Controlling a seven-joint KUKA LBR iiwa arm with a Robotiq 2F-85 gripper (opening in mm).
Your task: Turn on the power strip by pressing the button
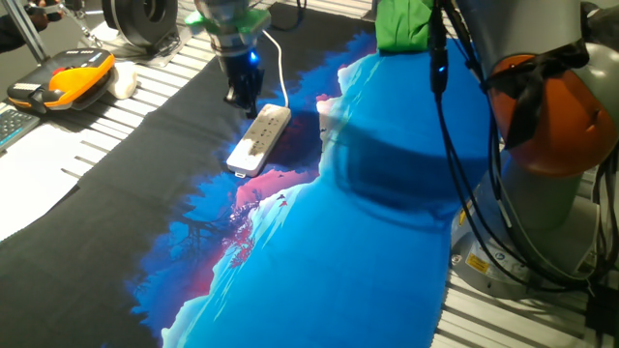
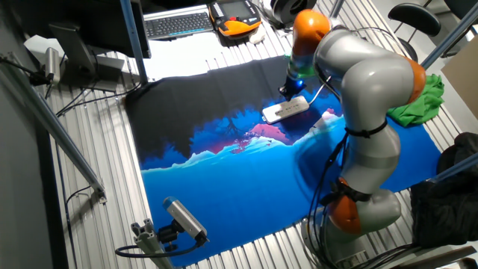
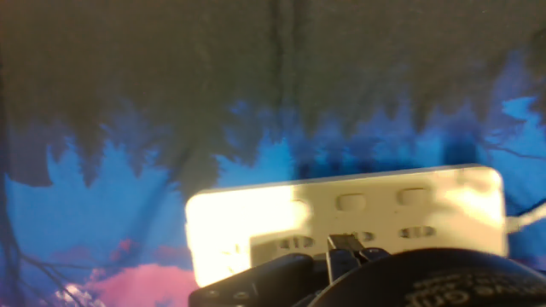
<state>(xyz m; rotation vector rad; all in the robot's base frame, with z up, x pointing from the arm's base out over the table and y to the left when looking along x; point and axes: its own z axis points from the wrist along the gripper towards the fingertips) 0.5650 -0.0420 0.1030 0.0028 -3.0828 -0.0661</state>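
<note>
Blue-and-black cloth is covering the desk.
Gripper, fingers closed, is hovering just above the power strip; next it needs lowering onto the button.

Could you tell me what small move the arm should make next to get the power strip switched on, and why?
Probably a short, slow descent. The end effector sits over the middle of the power strip, and the hand view shows the strip right under it. I cannot make out the button, so re-centre if it misses.
</note>
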